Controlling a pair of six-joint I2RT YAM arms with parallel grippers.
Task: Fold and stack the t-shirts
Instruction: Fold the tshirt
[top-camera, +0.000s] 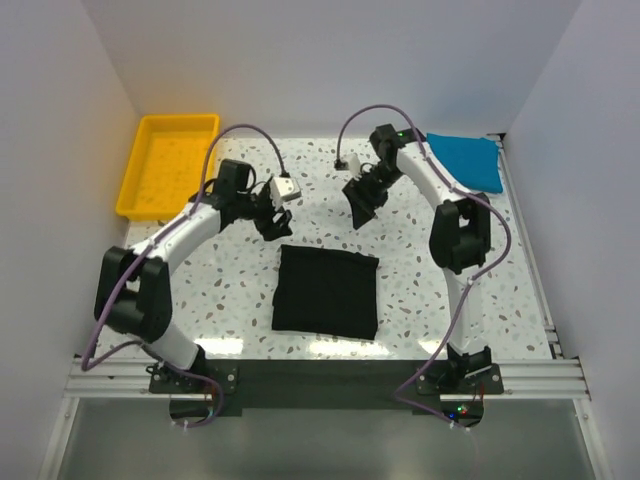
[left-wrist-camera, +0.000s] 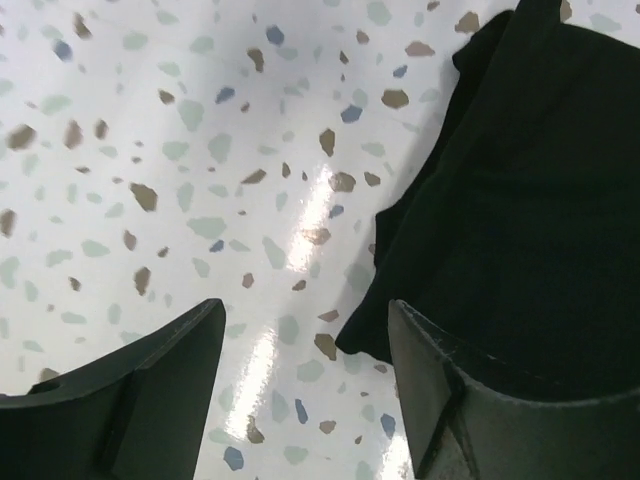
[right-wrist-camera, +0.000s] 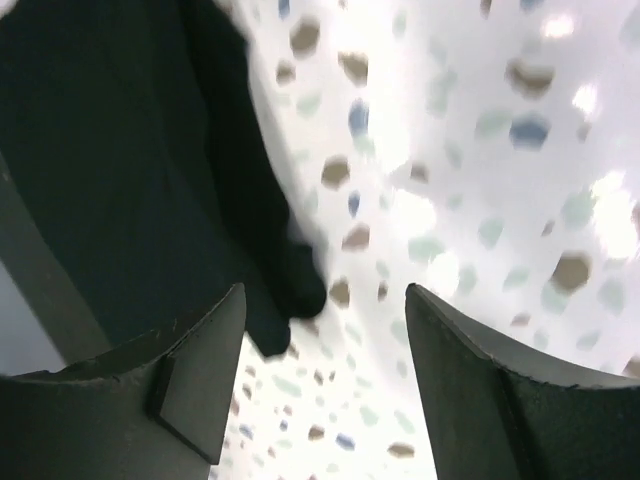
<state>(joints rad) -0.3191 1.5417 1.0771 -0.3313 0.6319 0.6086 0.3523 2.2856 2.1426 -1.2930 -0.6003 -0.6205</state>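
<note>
**Both end effectors open above far edge of folded black t-shirt**

The black t-shirt (top-camera: 327, 292) lay flat on the speckled bench (top-camera: 420, 290), folded into a rough rectangle. All positions below are given from this garment.

The left end effector (top-camera: 272, 215) hung just beyond the garment's far left corner. In the left wrist view its fingers (left-wrist-camera: 160, 390) stood wide apart with bare bench between them and nothing gripped. The cloth's edge ran under the finger on the garment's side.

The right end effector (top-camera: 362, 203) hung just beyond the garment's far right corner. In the right wrist view its fingers (right-wrist-camera: 480, 380) also stood wide apart, holding nothing. A corner of the black cloth reached the gap beside one finger. Whether either end effector touched the cloth could not be told.

The blue t-shirt (top-camera: 466, 160) lay well beyond the black one and to its right, at the bench's far corner, apart from both arms.

A yellow tray (top-camera: 168, 163) sat well beyond the black garment and to its left.
</note>
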